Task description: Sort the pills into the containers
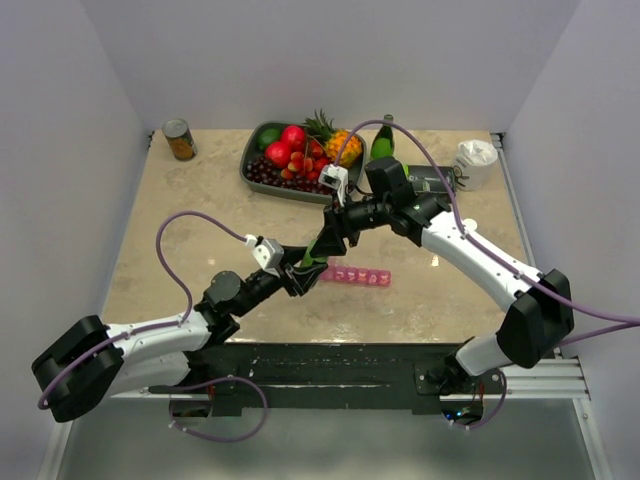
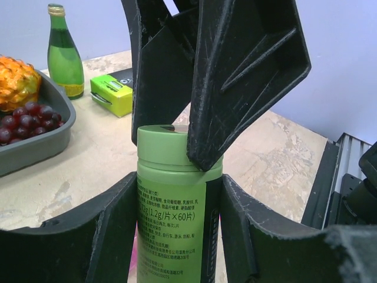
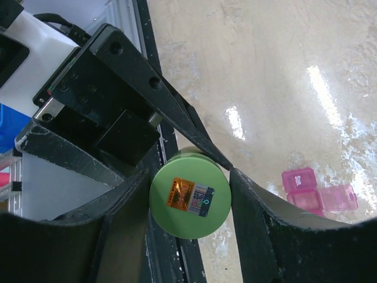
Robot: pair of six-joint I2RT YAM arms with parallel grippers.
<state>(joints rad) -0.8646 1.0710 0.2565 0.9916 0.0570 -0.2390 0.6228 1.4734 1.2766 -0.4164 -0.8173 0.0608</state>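
A green pill bottle (image 2: 174, 200) with a printed label stands upright above the table, and my left gripper (image 2: 177, 184) is shut on its body. From above, my right gripper (image 3: 189, 177) clasps the bottle's green cap (image 3: 188, 200), with a finger pressed against each side. In the top view the two grippers meet at the bottle (image 1: 312, 262) mid-table. The containers, a pink strip of small lidded compartments (image 1: 355, 276), lie on the table just right of the bottle, and one end (image 3: 318, 191) shows in the right wrist view. No loose pills show.
A grey tray (image 1: 255, 170) of fruit sits at the back centre. Beside it stand a green glass bottle (image 1: 382, 143) and a small green box (image 2: 112, 94). A tin can (image 1: 180, 139) is at the back left, a white cup (image 1: 475, 163) at the back right.
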